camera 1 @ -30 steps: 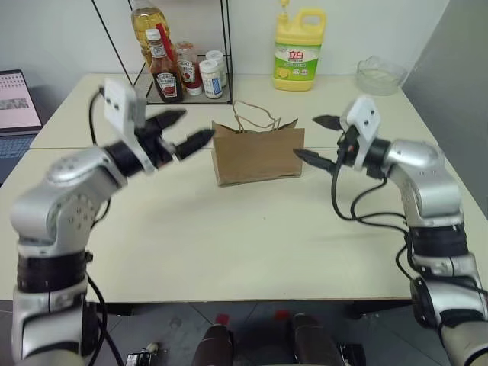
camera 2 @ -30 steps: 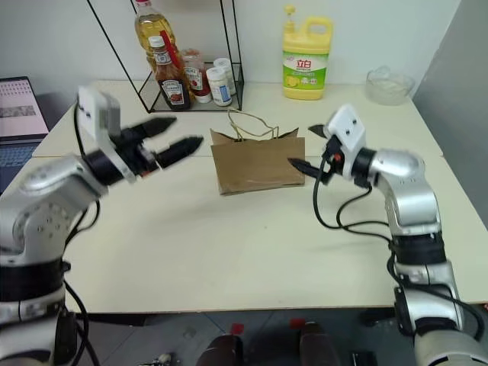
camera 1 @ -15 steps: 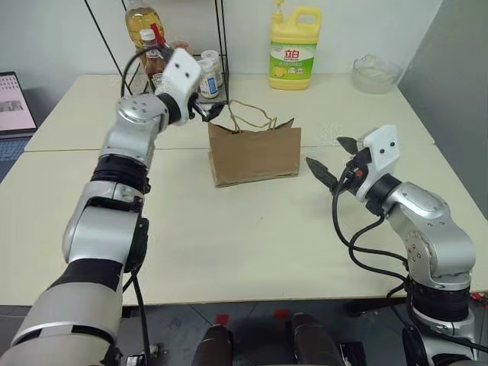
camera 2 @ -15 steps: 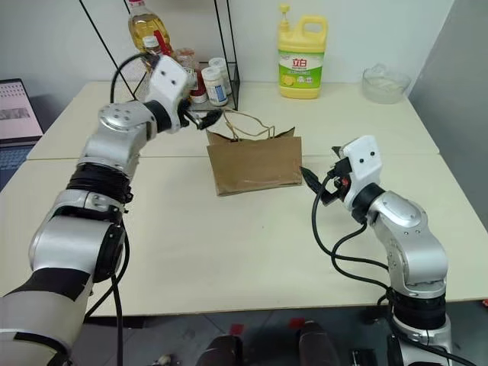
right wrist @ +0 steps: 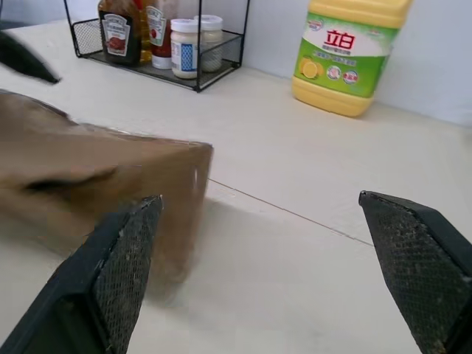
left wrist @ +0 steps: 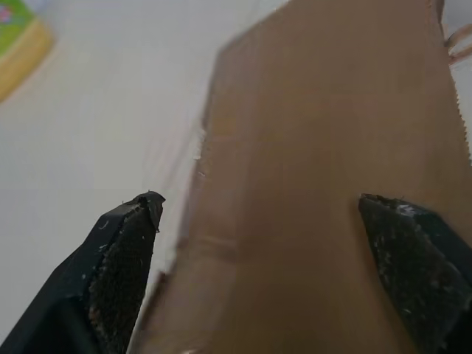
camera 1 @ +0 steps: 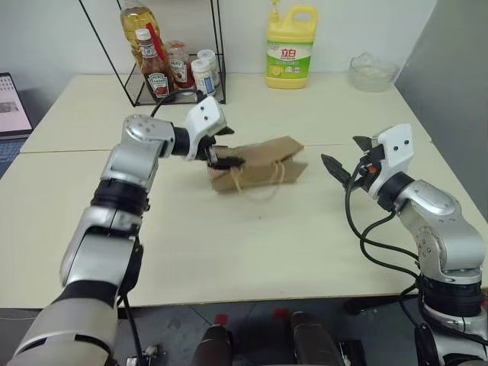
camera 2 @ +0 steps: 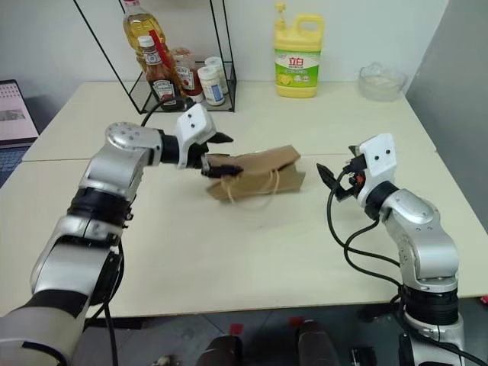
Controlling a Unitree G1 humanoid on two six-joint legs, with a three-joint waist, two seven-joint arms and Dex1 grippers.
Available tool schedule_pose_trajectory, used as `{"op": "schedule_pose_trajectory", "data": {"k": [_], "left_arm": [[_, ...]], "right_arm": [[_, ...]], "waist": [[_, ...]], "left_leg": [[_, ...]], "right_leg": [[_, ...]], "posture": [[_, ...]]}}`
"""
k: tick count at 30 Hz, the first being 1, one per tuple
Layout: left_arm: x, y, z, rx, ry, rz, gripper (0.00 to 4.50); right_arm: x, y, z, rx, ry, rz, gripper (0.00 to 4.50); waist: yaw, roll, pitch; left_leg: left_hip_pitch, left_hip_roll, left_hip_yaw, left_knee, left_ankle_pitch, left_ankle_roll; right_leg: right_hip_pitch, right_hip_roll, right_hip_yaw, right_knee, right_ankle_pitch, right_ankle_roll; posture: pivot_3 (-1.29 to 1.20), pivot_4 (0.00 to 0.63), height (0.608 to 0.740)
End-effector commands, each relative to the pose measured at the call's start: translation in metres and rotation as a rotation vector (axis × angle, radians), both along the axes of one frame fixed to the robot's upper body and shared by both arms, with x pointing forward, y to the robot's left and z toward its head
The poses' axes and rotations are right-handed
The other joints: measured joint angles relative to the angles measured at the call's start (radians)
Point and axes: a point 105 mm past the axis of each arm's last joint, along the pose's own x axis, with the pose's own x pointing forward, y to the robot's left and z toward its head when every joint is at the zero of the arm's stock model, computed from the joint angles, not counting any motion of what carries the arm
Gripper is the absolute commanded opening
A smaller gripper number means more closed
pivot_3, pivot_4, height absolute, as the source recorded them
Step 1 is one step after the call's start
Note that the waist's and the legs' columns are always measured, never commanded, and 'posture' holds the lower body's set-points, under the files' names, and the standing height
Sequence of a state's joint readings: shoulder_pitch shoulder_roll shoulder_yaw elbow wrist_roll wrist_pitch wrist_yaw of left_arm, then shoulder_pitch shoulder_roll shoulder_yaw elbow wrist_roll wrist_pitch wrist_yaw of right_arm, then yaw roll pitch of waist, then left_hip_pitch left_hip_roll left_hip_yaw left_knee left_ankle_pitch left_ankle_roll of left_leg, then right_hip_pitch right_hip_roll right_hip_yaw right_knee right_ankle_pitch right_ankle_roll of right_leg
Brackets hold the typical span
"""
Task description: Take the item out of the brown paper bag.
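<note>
1. Brown paper bag (camera 1: 259,164) is tipped over, lying slanted on the counter (camera 1: 252,244) near its middle, with its cord handles (camera 1: 259,183) hanging over the near side.
2. Left hand (camera 1: 223,151) is at the bag's left end, black fingers (left wrist: 122,258) spread wide; in the left wrist view the bag's brown face sits between the two fingers. Can't tell if either finger touches the paper.
3. Right hand (camera 1: 345,156) is off to the right of the bag, apart from it and pointing toward it, fingers (right wrist: 122,258) spread wide, nothing held.
4. The item is not seen outside the bag; the bag's inside is hidden, so can't tell where it sits.
5. Back left of the counter: black wire rack (camera 1: 164,72) with ketchup bottle (camera 1: 151,70), oil bottle (camera 1: 136,23) and small white jars (camera 1: 203,72).
6. Back centre: yellow detergent jug (camera 1: 288,46), upright against the wall.
7. Back right: clear glass bowl (camera 1: 372,72), well apart from the bag.
8. Laptop (camera 1: 11,103) at the far left edge, partly cut off.
</note>
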State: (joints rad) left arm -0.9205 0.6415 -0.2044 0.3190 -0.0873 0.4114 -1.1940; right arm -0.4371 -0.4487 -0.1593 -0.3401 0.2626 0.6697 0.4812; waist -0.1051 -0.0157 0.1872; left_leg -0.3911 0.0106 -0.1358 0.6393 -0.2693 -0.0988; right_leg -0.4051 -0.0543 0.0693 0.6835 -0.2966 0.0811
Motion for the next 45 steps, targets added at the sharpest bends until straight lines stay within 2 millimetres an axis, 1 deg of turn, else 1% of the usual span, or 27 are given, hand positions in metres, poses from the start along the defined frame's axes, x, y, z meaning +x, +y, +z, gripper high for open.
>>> {"op": "schedule_pose_trajectory", "data": {"k": [1, 4, 7, 10, 12, 15, 19, 21, 26, 30, 34, 39, 45], "left_arm": [[-0.035, -0.010, 0.000, 0.025, 0.008, -0.051, 4.50], [-0.051, -0.014, -0.006, 0.016, 0.024, -0.030, 4.50], [-0.063, -0.013, -0.005, 0.031, 0.012, -0.043, 4.50], [-0.077, -0.012, 0.005, 0.078, -0.070, -0.169, 4.50], [-0.087, -0.008, 0.005, 0.136, -0.143, -0.289, 4.50], [-0.092, 0.000, -0.008, 0.222, -0.191, -0.403, 4.50], [-0.098, -0.006, -0.029, 0.228, -0.224, -0.530, 4.50], [-0.098, -0.010, -0.037, 0.224, -0.241, -0.565, 4.50], [-0.090, -0.024, -0.048, 0.200, -0.303, -0.593, 4.50], [-0.088, -0.028, -0.054, 0.206, -0.326, -0.616, 4.50], [-0.086, -0.029, -0.061, 0.230, -0.353, -0.640, 4.50], [-0.082, -0.037, -0.064, 0.216, -0.375, -0.646, 4.50], [-0.082, -0.042, -0.066, 0.212, -0.387, -0.660, 4.50]], "right_arm": [[0.001, -0.006, 0.012, 0.007, -0.059, 0.004, 4.48], [0.004, -0.011, 0.009, 0.010, -0.058, -0.007, 4.48], [0.002, -0.014, 0.005, 0.007, -0.050, -0.010, 4.48], [-0.004, -0.015, 0.000, -0.016, -0.034, 0.017, 4.48], [-0.011, -0.014, -0.005, -0.051, -0.016, 0.064, 4.48], [-0.020, -0.011, -0.010, -0.085, 0.018, 0.140, 4.48], [-0.029, -0.005, -0.018, -0.112, 0.053, 0.207, 4.48], [-0.031, -0.002, -0.021, -0.111, 0.062, 0.218, 4.48], [-0.034, 0.006, -0.025, -0.089, 0.069, 0.217, 4.48], [-0.037, 0.007, -0.027, -0.082, 0.078, 0.203, 4.48], [-0.037, 0.006, -0.026, -0.073, 0.075, 0.180, 4.48], [-0.035, 0.003, -0.025, -0.071, 0.070, 0.156, 4.48], [-0.036, 0.002, -0.025, -0.070, 0.070, 0.146, 4.48]], "waist": [[-0.002, 0.000, 0.000], [0.001, 0.000, 0.000], [0.008, 0.000, 0.000], [0.016, 0.000, 0.000], [0.018, 0.000, 0.000], [0.019, 0.000, 0.000], [0.022, 0.000, 0.000], [0.022, 0.000, 0.000], [0.021, 0.000, 0.000], [0.021, 0.000, 0.000], [0.021, 0.000, 0.000], [0.022, 0.000, 0.000], [0.021, 0.000, 0.000]], "left_leg": [[0.000, 0.000, 0.000, 0.000, 0.000, 0.000], [-0.001, 0.000, 0.000, 0.002, 0.000, 0.000], [-0.002, 0.000, 0.000, 0.005, -0.002, 0.003], [-0.002, 0.000, 0.000, 0.004, -0.002, 0.004], [-0.002, 0.000, 0.000, 0.004, -0.002, 0.004], [-0.002, 0.000, 0.001, 0.004, -0.002, 0.004], [-0.002, 0.000, 0.001, 0.004, -0.002, 0.004], [-0.002, 0.000, 0.001, 0.005, -0.002, 0.004], [-0.002, 0.000, 0.001, 0.005, -0.002, 0.004], [-0.002, 0.000, 0.000, 0.005, -0.002, 0.004], [-0.002, 0.000, 0.000, 0.005, -0.002, 0.004], [-0.002, 0.000, 0.000, 0.005, -0.002, 0.004], [-0.002, 0.000, 0.000, 0.005, -0.002, 0.004]], "right_leg": [[0.000, 0.000, 0.000, 0.000, 0.000, 0.000], [0.001, 0.000, 0.000, 0.000, 0.000, 0.000], [0.001, 0.000, 0.000, 0.001, 0.000, 0.000], [0.001, 0.000, 0.000, 0.001, 0.000, 0.000], [0.001, 0.000, 0.000, 0.000, 0.000, 0.000], [0.001, 0.000, 0.000, -0.001, 0.000, 0.000], [0.002, 0.000, 0.000, -0.001, 0.000, 0.000], [0.002, 0.000, 0.000, -0.001, 0.000, 0.000], [0.002, 0.000, 0.000, -0.001, 0.000, 0.000], [0.002, 0.000, 0.000, -0.001, 0.000, 0.000], [0.002, 0.000, 0.000, -0.001, 0.000, 0.000], [0.002, 0.000, 0.000, 0.000, 0.000, 0.000], [0.002, 0.000, 0.000, 0.000, 0.000, 0.000]], "posture": [[0.00, 0.150, 0.740], [0.00, 0.150, 0.740], [0.00, 0.150, 0.740], [0.00, 0.150, 0.740], [0.00, 0.150, 0.740], [0.00, 0.150, 0.740], [0.00, 0.150, 0.740], [0.00, 0.150, 0.740], [0.00, 0.150, 0.740], [0.00, 0.150, 0.740], [0.00, 0.150, 0.740], [0.00, 0.150, 0.740], [0.00, 0.150, 0.740]]}}
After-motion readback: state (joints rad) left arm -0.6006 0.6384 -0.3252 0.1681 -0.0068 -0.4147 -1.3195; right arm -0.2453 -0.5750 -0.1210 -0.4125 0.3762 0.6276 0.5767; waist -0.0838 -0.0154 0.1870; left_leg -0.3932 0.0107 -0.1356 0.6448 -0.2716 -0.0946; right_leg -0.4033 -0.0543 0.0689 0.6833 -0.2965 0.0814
